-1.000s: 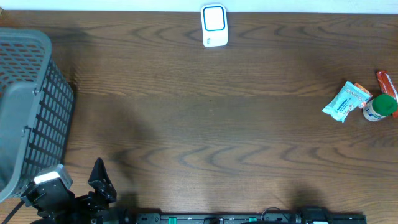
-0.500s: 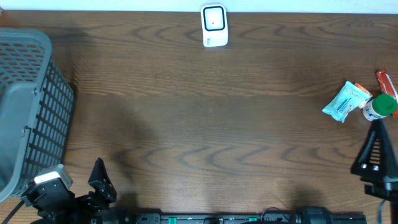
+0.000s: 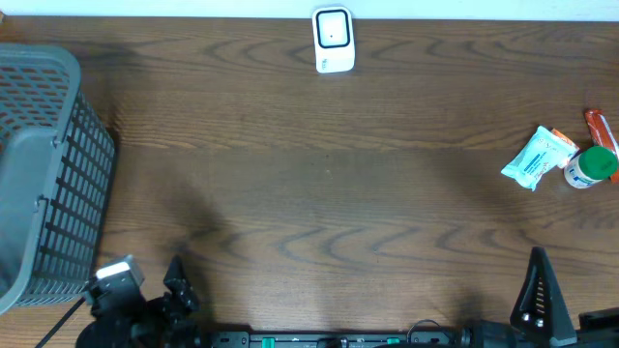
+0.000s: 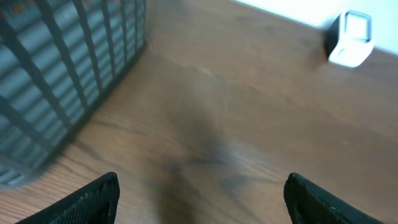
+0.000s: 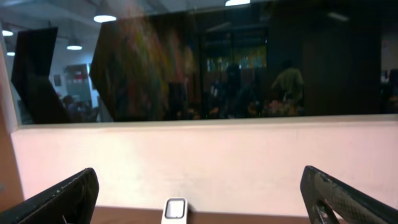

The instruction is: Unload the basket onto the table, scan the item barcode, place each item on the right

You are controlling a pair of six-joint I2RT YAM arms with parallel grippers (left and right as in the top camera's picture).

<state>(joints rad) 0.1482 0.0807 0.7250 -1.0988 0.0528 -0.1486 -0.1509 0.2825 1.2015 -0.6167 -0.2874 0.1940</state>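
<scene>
While the wooden table (image 3: 319, 174) fills most of the overhead view, the grey basket (image 3: 48, 174) sits at its left edge, and what's inside can't be made out. The left gripper (image 4: 203, 182) and right gripper (image 5: 199, 175) hang near the front edge, jaws spread wide, holding nothing. The white scanner (image 3: 333, 40) stands at the far edge. The blue-and-white packet (image 3: 535, 158) lies far right, against a green-capped bottle (image 3: 590, 167), with a red wrapper (image 3: 598, 126) just behind.
</scene>
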